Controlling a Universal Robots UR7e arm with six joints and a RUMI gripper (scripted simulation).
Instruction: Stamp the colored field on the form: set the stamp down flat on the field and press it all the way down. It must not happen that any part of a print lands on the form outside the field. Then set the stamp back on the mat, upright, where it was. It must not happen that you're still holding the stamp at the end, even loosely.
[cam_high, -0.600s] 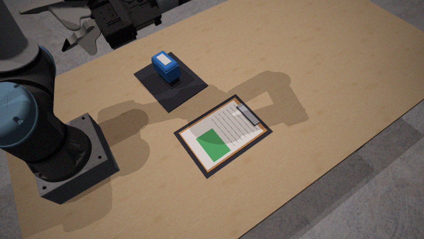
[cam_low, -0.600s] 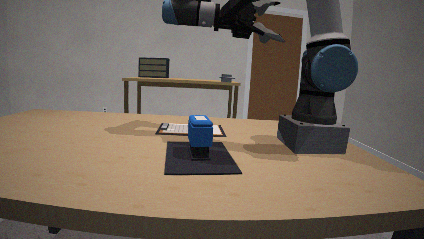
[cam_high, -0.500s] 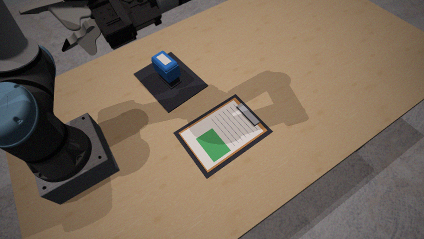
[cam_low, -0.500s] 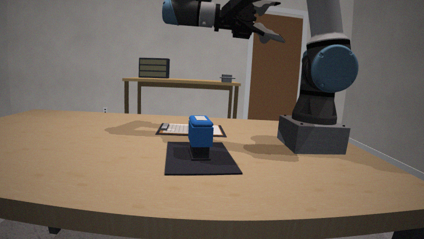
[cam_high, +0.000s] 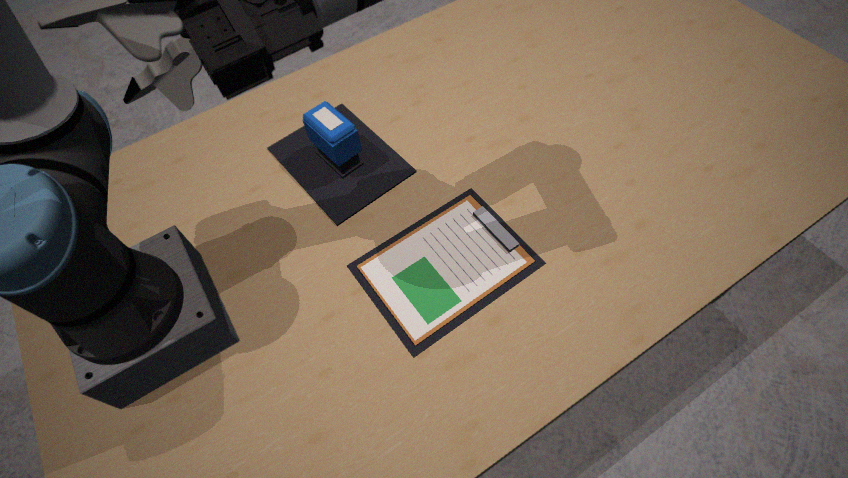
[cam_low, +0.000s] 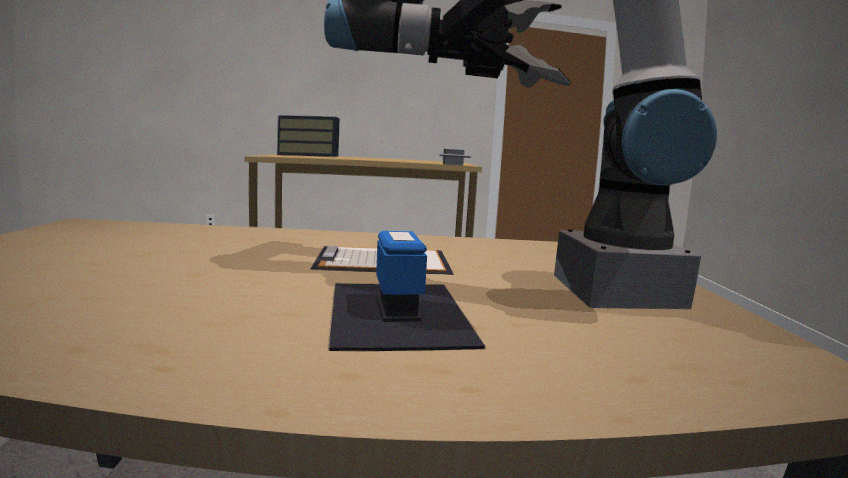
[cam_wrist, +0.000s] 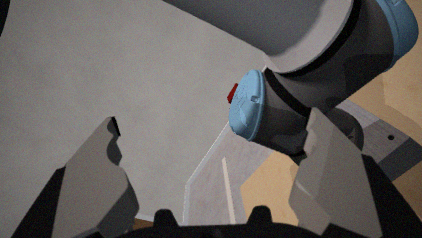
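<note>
A blue stamp (cam_high: 332, 134) with a white label on top stands upright on a dark square mat (cam_high: 340, 162); it also shows in the exterior view (cam_low: 401, 271) on the mat (cam_low: 403, 323). A clipboard with a form (cam_high: 445, 268) lies to the right of the mat, and its green field (cam_high: 426, 289) sits at the near-left end. My gripper (cam_low: 543, 41) is open and empty, high above the table and pointing sideways, far from the stamp. In the wrist view the two fingers stand wide apart with only the arm and wall between them.
The arm's grey base block (cam_high: 148, 317) stands on the table left of the form. A side table (cam_low: 362, 169) with a small rack and a door stand at the back of the room.
</note>
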